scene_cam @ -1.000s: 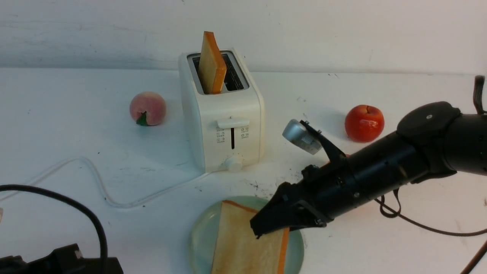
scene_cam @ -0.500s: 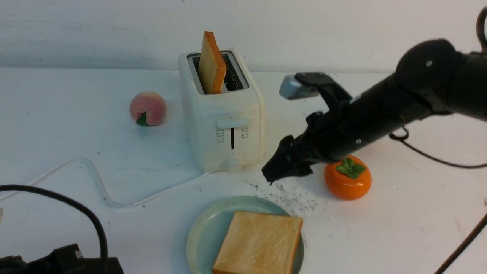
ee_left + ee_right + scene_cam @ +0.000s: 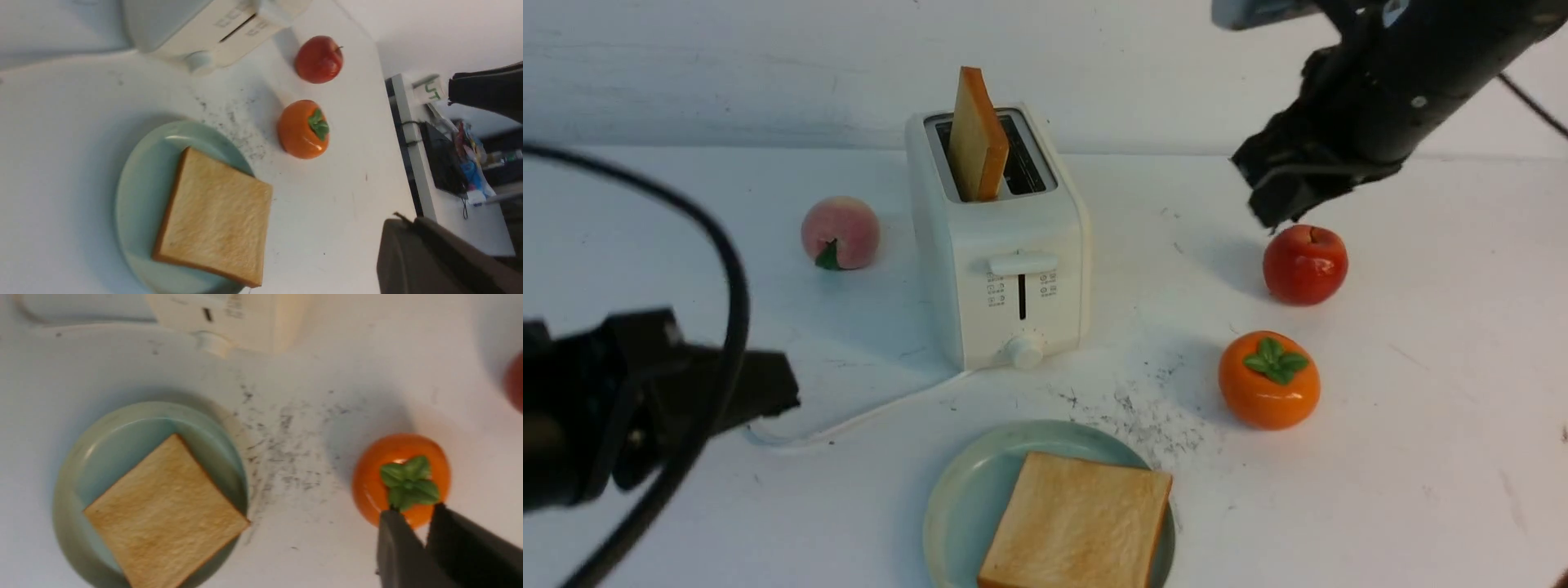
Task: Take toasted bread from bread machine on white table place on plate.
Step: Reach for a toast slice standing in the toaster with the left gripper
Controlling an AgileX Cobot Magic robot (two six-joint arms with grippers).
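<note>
Left gripper (image 3: 780, 392) high, jaws pressed together, pink peach (image 3: 840, 233), bread machine (image 3: 1005, 269) with 1 standing toast (image 3: 977, 139) in its left slot, plate (image 3: 960, 506) in front with 1 flat toast (image 3: 1078, 527) on it, orange fruit (image 3: 1268, 380), red apple (image 3: 1304, 264), right gripper (image 3: 1278, 196) up high, jaws almost together, empty

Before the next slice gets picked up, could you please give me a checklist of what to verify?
1. Standing slice sticks up from the bread machine, graspable: ok.
2. Left gripper open for a grasp: not ok, shut.
3. Right gripper high and clear, empty: ok.
4. Bare room on plate: not ok, plated slice covers most; stacking likely.
5. Peach apart from the bread machine: ok.
</note>
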